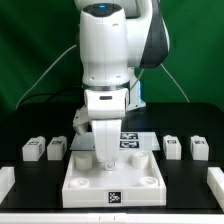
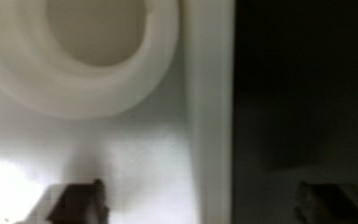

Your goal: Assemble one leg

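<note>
The 2-finger gripper (image 1: 100,157) is being held wide open and empty over the large flat white square panel (image 1: 140,196). All 4 small stubby white plastic legs (image 1: 57,147) are being seen loose beside it, none fitted yet

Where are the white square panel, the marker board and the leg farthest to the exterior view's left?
White square panel (image 1: 85,196): exterior view, its front wall.
Marker board (image 1: 133,139): exterior view, its surface by the tags.
Farthest-left leg (image 1: 32,149): exterior view, its tagged face.
</note>
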You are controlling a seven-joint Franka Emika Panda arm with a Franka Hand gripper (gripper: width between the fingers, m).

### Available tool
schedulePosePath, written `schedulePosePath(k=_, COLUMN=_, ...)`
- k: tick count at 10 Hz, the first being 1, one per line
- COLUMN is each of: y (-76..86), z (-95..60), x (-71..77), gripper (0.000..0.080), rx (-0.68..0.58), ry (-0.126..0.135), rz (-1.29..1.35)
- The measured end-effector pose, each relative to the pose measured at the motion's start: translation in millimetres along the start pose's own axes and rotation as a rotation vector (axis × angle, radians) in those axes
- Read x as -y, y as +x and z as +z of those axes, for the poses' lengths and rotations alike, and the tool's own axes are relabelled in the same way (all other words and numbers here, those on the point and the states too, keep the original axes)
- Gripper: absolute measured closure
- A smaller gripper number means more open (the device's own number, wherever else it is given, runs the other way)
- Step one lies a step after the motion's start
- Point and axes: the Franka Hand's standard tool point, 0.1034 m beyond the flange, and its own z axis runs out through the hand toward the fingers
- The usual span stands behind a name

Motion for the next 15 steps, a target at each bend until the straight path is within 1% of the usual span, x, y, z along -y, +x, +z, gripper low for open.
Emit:
schedulePosePath(k=1, y=0.0, z=0.1, x=0.1, gripper=0.0387, rx=0.0, ry=0.0, rz=0.0)
schedulePosePath(k=2, y=0.0, z=0.1, x=0.1, gripper=0.0387, rx=0.0, ry=0.0, rz=0.0)
schedulePosePath(k=3, y=0.0, z=0.2, x=0.1, gripper=0.0588, rx=0.0, ry=0.0, rz=0.0)
schedulePosePath(k=4, y=0.0, z=0.3, x=0.2, gripper=0.0717, rx=0.0, ry=0.001, rz=0.0)
schedulePosePath(k=5, y=0.0, z=-0.8, x=-1.5, gripper=0.0717, rx=0.0, ry=-0.007, rz=0.0)
schedulePosePath(k=6, y=0.0, z=-0.9, x=-1.9, gripper=0.0743, rx=0.0, ry=-0.009, rz=0.0)
schedulePosePath(k=12, y=0.3, z=-1.5, x=-3.2, gripper=0.0742, rx=0.0, ry=-0.012, rz=0.0)
schedulePosePath(k=13, y=5.6, z=-3.9, x=-12.5, gripper=0.0742, rx=-0.003, ry=-0.022, rz=-0.008)
schedulePosePath(k=15, y=31.7, z=-2.7, x=-37.2, gripper=0.0742, rx=-0.023, ry=-0.044, rz=-0.001)
